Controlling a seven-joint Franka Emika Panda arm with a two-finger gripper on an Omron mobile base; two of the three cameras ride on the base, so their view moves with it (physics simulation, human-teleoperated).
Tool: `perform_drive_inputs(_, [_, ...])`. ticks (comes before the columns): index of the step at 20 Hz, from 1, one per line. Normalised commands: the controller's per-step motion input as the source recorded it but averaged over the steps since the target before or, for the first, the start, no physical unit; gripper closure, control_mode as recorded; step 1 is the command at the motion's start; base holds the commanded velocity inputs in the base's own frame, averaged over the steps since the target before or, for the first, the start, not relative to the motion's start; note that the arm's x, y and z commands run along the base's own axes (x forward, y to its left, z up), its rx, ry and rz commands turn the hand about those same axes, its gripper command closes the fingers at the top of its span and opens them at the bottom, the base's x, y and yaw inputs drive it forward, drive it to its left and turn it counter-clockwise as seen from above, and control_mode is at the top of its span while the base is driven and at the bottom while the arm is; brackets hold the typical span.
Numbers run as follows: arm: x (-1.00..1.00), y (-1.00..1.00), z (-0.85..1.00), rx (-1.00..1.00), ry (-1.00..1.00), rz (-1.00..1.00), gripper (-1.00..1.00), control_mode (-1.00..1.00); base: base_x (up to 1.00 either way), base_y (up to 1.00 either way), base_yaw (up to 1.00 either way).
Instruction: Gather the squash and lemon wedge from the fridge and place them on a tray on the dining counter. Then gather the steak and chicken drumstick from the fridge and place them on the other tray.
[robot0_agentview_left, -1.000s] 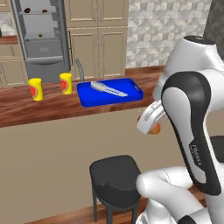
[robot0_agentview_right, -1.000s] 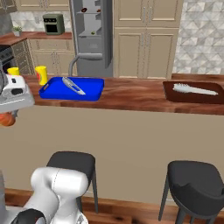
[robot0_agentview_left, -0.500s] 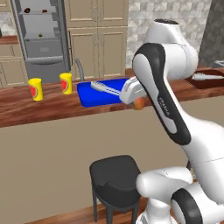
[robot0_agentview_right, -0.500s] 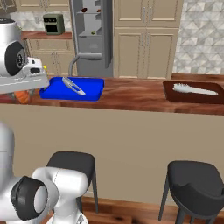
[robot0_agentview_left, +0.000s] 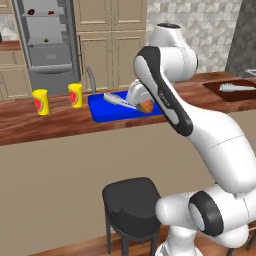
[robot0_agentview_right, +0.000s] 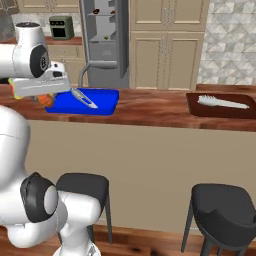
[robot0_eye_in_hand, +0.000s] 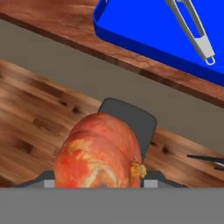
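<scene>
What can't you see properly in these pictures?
- Finger tips of the gripper: in the hand view the orange squash partly covers them.
- Food in the fridge: both base views show small specks on the shelves, too small to name.
- Pale tool in the brown tray: right base view, too small to identify.
- Yellow cups: their red marks are blurred.
</scene>
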Motion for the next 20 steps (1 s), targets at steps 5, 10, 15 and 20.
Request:
perform_drive_inputs(5, [0.90,0.12,-0.26,-0.04,0.00,-0.06,1.00,-1.00,0.00,0.00,0.00])
perform_drive_inputs(10, [0.77,0.24,-0.23,-0.04,0.01,-0.07,1.00,-1.00,0.00,0.00,0.00])
perform_drive_inputs(15, [0.63,0.24,-0.18,-0.02,0.04,-0.06,1.00,-1.00,0.00,0.00,0.00])
perform_drive_inputs(20, [0.56,0.18,-0.22,-0.02,0.05,-0.06,1.00,-1.00,0.00,0.00,0.00])
